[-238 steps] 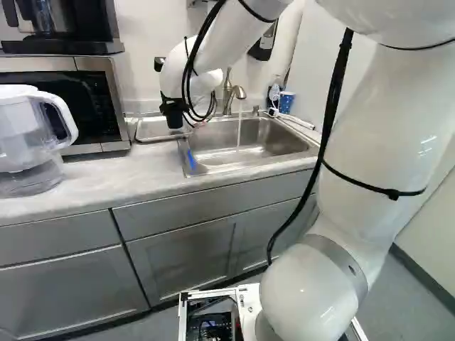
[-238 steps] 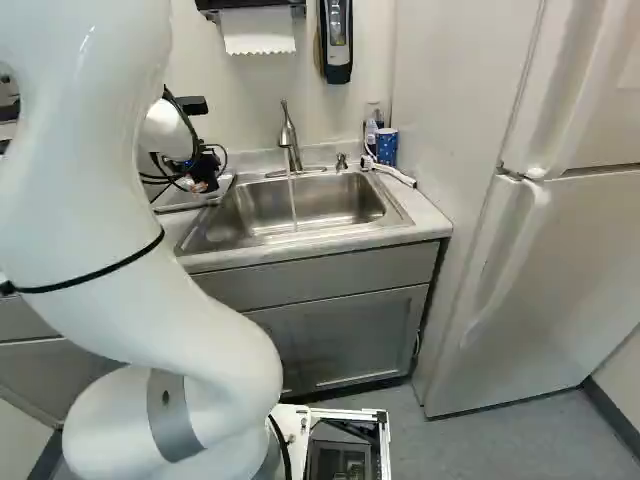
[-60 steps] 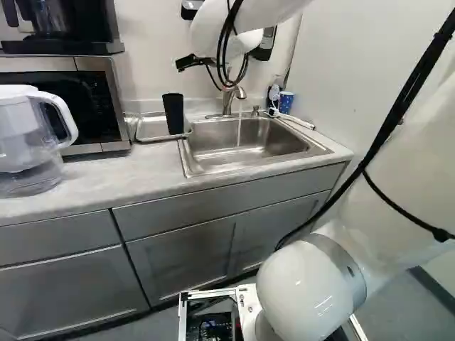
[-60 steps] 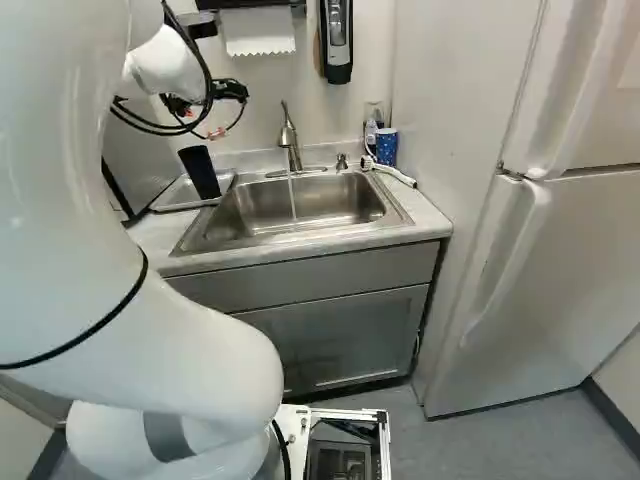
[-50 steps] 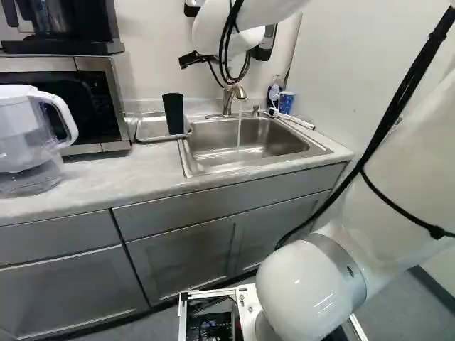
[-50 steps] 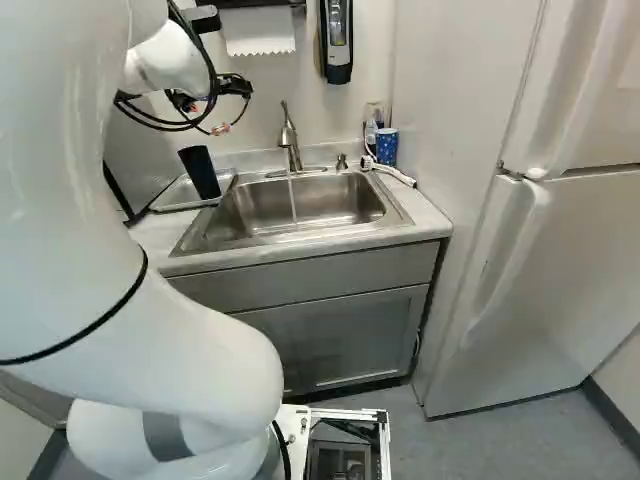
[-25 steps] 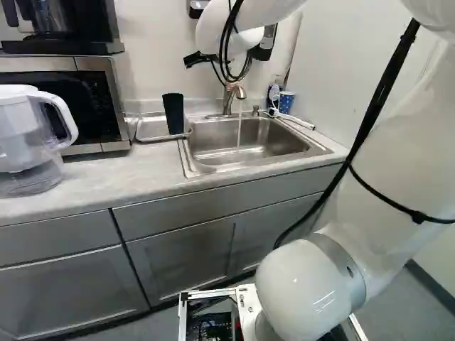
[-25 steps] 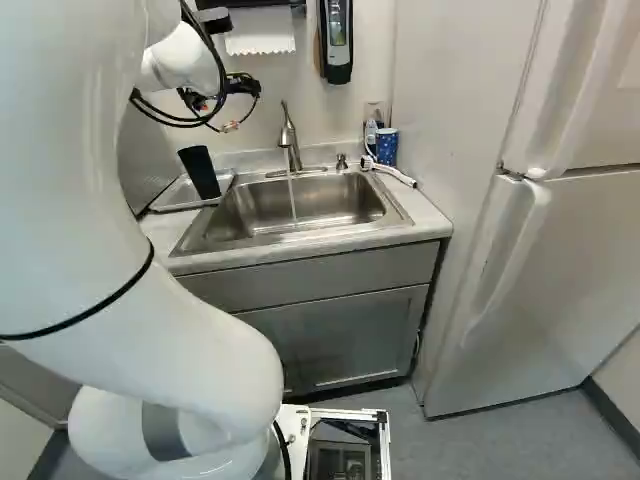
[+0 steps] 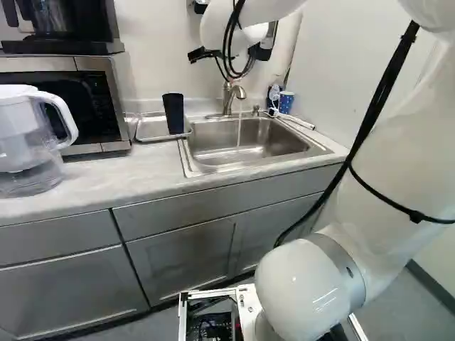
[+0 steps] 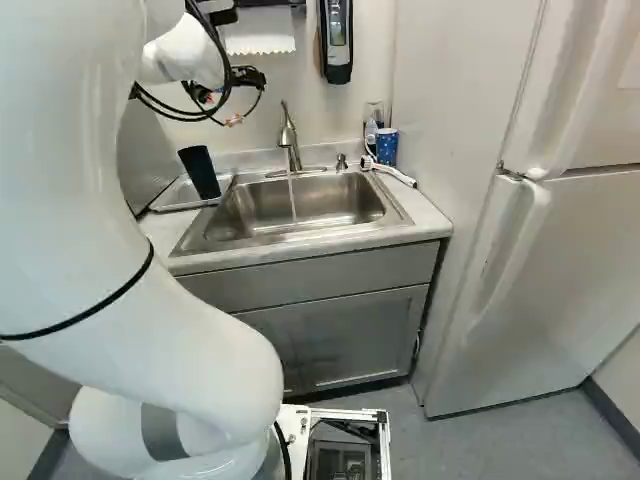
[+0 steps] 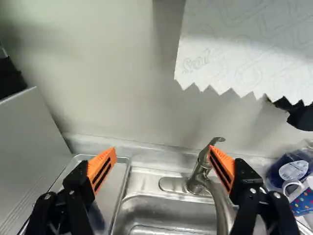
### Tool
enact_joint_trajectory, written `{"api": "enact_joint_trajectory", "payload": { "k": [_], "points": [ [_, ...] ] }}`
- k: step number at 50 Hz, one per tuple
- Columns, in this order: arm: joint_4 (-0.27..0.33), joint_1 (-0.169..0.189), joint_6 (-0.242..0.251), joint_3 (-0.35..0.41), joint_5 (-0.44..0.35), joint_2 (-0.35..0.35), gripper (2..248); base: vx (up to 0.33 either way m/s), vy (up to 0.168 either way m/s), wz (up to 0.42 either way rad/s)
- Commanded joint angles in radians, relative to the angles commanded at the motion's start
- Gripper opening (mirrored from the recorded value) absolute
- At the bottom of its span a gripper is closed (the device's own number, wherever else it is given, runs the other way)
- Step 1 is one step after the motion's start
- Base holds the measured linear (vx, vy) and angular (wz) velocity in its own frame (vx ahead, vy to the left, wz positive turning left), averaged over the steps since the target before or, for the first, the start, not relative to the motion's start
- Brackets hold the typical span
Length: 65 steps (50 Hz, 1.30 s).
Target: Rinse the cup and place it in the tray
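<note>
"Where's the cup, and what are you holding?"

"Nothing. My gripper point(image 11: 162, 169) is spread wide, with only air between its pads. The dark cup point(image 9: 173, 114) stands in the tray point(image 9: 147, 130), wide end up as far as I can judge, close to the side by the sink point(image 10: 300, 233)."

"So what could spoil it?"

"Mostly me. If I swing low towards the tray, a finger or these loose cables point(image 10: 222, 95) could catch the cup and tip it. Standing so near the tray's edge, it might go over into the sink."

"And the tap point(image 11: 199, 171)?"

"Water point(image 10: 293, 200) is running from it, so I take the placing as done and shutting it off as the likely next job. In the wrist view one finger overlaps the tap, but I can't tell how near it truly is. Come down off-line and I'd knock the spout or press on the wrong part, and the flow could rise instead of stopping."

"Anything higher up?"

"The paper towel point(image 11: 239, 54) hangs ahead of me. Lifting or reaching too far could snag it and tear it. I'd move slowly and stay clear of the cup."
</note>
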<state>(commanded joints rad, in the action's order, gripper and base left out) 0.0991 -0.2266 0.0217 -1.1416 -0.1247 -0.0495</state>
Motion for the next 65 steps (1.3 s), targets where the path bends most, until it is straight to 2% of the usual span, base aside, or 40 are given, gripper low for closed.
{"api": "enact_joint_trajectory", "payload": {
  "k": [16,36,52,65],
  "points": [
    [0.000,0.045,0.000,-0.007,0.000,0.007,247,0.000,0.000,0.000],
    [0.000,0.092,0.000,-0.077,0.000,0.078,247,0.000,0.000,0.000],
    [0.000,0.113,0.000,-0.158,0.000,0.156,247,0.000,0.000,0.000],
    [0.000,0.117,0.000,-0.212,0.003,0.207,247,0.000,0.000,0.000]
  ]
}}
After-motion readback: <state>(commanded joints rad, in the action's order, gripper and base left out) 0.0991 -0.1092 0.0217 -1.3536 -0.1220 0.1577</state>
